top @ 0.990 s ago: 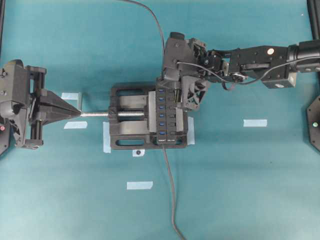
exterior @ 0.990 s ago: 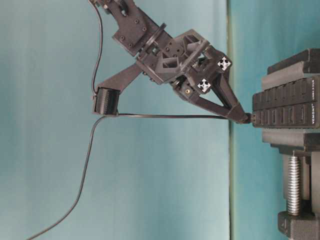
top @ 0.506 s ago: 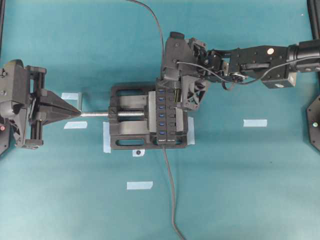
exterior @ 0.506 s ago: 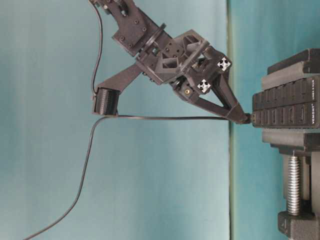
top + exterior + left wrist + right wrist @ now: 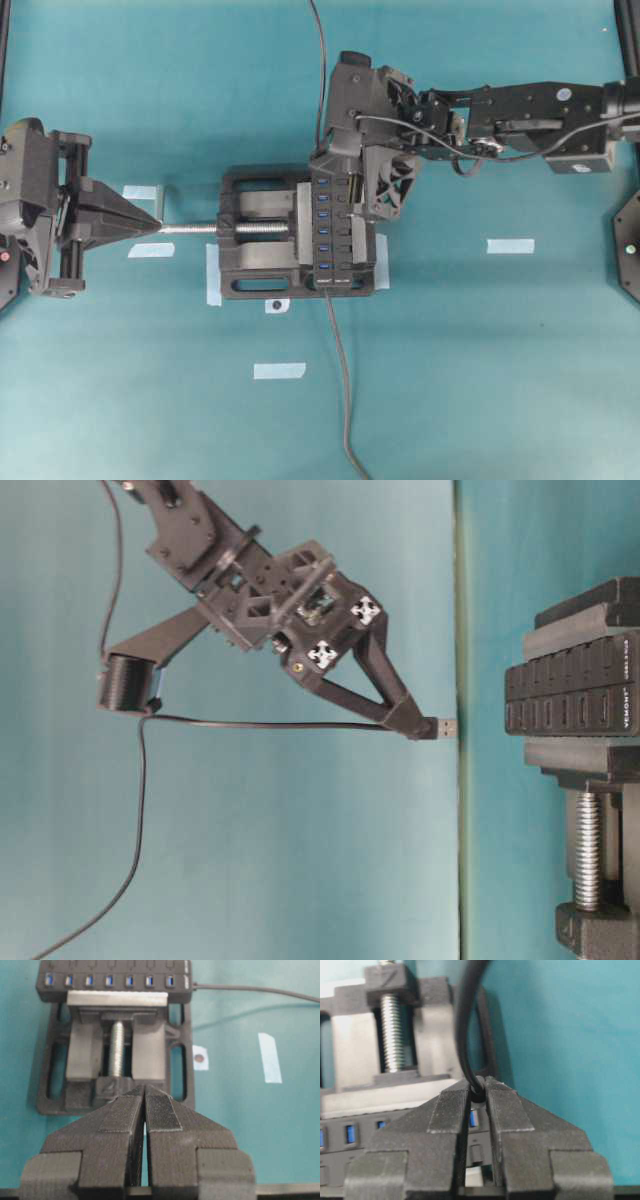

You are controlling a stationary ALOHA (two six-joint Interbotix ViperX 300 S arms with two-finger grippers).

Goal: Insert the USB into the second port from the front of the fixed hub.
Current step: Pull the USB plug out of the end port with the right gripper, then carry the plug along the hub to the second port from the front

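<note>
Teal table (image 5: 480,380); fixed hub (image 5: 575,698) end reads "VEMONT", USB (image 5: 444,727) apart.

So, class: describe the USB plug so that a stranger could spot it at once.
Find the bulky black vise gripping a long black hub. Off the hub's face, apart from it, the right gripper pinches a small dark USB plug: silver-tipped, trailing a thin dark cable.

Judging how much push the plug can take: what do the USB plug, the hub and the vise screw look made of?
USB: bright metal shell at the tip, dark matte plastic body behind, by its sheen. Fixed hub: matte black plastic casing, probably, with blue port inserts. Vise screw: threaded, silver-grey bare metal, likely steel.
</note>
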